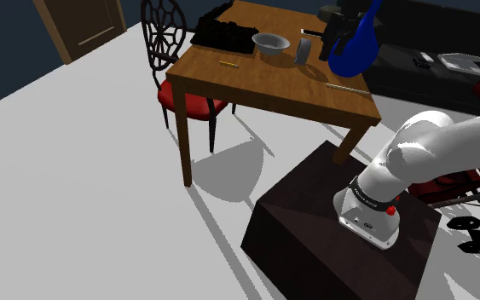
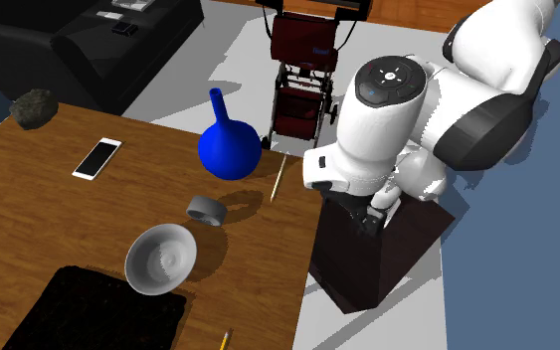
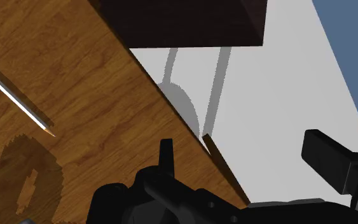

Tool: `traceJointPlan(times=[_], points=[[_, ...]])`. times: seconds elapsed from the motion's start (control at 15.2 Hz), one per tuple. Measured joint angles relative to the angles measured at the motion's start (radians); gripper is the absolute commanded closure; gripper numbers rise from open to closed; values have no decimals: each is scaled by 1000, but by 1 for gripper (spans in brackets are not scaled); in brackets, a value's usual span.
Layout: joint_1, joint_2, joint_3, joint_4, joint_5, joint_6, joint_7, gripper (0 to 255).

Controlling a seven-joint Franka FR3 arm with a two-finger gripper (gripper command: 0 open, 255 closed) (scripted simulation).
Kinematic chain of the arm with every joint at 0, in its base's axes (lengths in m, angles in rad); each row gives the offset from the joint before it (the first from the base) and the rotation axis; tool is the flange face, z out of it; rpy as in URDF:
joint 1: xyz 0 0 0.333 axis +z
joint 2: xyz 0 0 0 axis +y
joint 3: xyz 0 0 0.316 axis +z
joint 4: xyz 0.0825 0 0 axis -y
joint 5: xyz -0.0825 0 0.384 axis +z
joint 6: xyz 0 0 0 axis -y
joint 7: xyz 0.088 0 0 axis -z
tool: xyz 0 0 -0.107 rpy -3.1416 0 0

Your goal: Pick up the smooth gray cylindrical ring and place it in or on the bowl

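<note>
Shoulder view: the white arm point(image 1: 438, 149) swung off right from its dark box stand point(image 1: 315, 213). The smooth gray cylindrical ring point(image 1: 303, 51) sat on the brown wooden table point(image 1: 263, 81) just right of the round gray bowl point(image 1: 270, 43), outside it. Second exterior view: the black two-finger gripper point(image 2: 370, 217) hung off the table's right edge, well apart from the ring. Wrist view: jaws released, fingers point(image 3: 166, 156) spread apart.

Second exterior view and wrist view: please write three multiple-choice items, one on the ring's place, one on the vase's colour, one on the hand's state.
1. The ring lies:
A) between vase and bowl
B) on the mat
C) inside the bowl

2. The vase is:
A) red
B) blue
C) green

3. The hand is:
A) shut on the ring
B) shut on a pencil
C) open

Key:
1 A, it sits between them, apart from both.
2 B, its whole body is blue.
3 C, the wrist view shows the fingers apart, clasping nothing.
</note>
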Motion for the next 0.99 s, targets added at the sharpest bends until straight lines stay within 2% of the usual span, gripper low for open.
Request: traceJointPlan(times=[0.26,0.99], points=[[-26,37,-12,-3,-13,65,20,0],[-153,266,-85,33,-67,391,126,0]])
